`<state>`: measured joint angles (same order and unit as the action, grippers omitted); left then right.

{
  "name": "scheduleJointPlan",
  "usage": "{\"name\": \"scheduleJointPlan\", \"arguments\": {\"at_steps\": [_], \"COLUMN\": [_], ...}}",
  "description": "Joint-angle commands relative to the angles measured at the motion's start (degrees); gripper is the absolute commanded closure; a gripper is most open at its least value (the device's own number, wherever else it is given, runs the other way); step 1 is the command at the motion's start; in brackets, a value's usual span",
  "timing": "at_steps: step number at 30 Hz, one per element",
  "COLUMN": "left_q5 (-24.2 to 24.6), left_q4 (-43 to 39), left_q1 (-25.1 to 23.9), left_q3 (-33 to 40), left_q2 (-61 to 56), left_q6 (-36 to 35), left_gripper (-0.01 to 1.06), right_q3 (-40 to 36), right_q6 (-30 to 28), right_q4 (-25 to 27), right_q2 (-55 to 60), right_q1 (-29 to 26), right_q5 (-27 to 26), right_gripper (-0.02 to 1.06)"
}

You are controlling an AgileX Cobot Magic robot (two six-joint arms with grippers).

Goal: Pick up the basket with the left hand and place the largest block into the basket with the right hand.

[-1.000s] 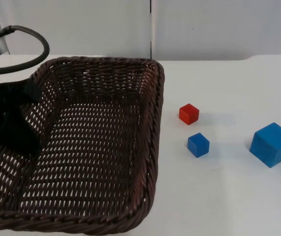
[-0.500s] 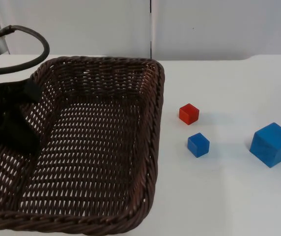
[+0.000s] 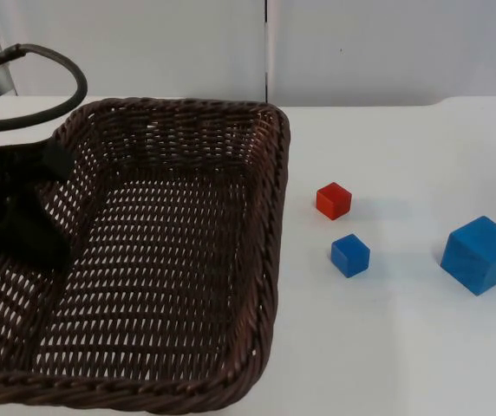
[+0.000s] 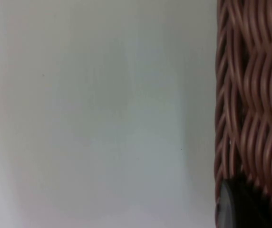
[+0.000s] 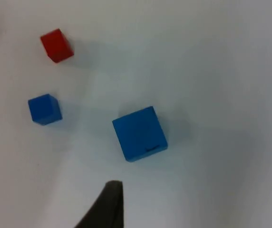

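Basket (image 3: pixel 187 260) edged back; woven wicker, L end effector (image 3: pixel 22 217) gripping.

Blocks (image 3: pixel 480 255) right of basket (image 3: pixel 270 225) (apart)

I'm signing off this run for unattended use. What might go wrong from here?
The small blue block and red block lie between the large blue block and the basket; a low carry might knock them. The left gripper holds the basket by one side wall, so it may tilt.
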<state>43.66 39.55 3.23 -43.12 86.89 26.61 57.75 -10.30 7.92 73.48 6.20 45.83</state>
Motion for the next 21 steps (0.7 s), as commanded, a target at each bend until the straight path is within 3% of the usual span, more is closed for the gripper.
{"name": "scheduleJointPlan", "arguments": {"at_steps": [1,7,11,18,21], "left_q5": [-0.4,-0.6,-0.8,-0.9,-1.0], "left_q4": [2.2,2.4,2.2,1.9,1.9], "left_q1": [0.2,0.2,0.2,0.2,0.2], "left_q3": [0.0,0.0,0.0,0.0,0.0], "left_q2": [-0.6,-0.6,-0.6,-0.6,-0.6], "left_q6": [0.1,0.1,0.1,0.1,0.1], "left_gripper": [1.05,1.05,1.05,1.05,1.05], "right_q3": [0.4,0.4,0.4,0.4,0.4], "right_q6": [-0.6,-1.4,-1.5,-1.7,-2.5], "right_q4": [0.4,-0.8,-5.3,-5.3,-5.3], "right_q2": [2.3,7.0,10.4,13.6,14.5], "right_q1": [0.2,5.6,10.1,10.6,10.6], "right_q5": [-0.6,-2.7,-4.0,-5.4,-8.5], "right_gripper": [0.00,0.00,0.00,0.00,0.00]}}
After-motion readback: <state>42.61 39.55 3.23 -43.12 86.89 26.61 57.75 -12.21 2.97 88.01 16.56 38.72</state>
